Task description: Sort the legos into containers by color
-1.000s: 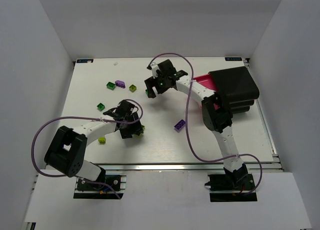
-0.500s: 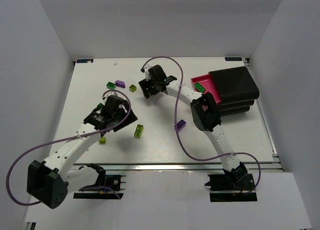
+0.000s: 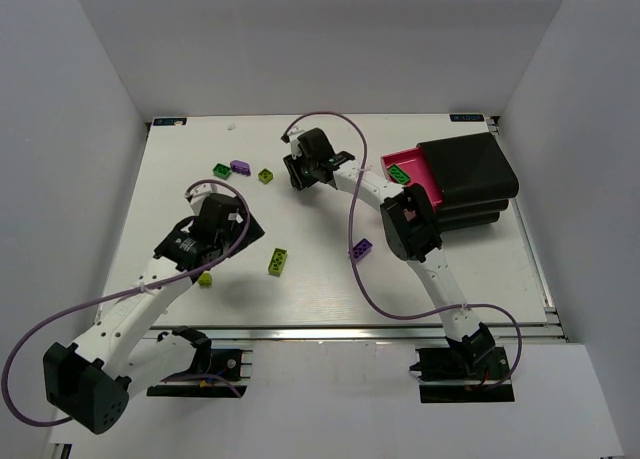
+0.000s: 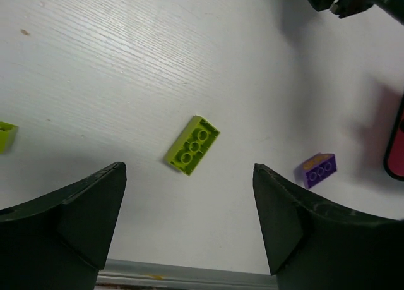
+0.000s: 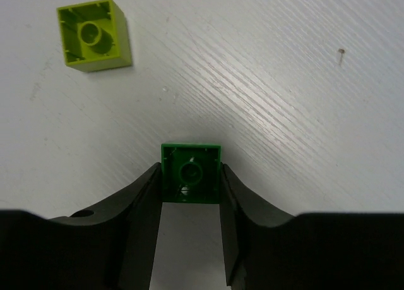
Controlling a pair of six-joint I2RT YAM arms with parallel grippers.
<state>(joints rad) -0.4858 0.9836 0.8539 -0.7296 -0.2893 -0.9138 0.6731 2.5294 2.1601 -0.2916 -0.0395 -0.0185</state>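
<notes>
Right wrist view shows my right gripper (image 5: 189, 179) with its jaws pressed on both sides of a square dark green brick (image 5: 190, 167) at the table's (image 3: 320, 289) far centre; the pink drawer (image 3: 425, 182) lies to its right. My left gripper (image 4: 188, 170) gapes wide, an oblong lime brick (image 4: 192, 145) just ahead, lying diagonally. No writing is readable.

High fixed view down onto the whole table (image 3: 300, 299); both wrist views close above its surface.
</notes>
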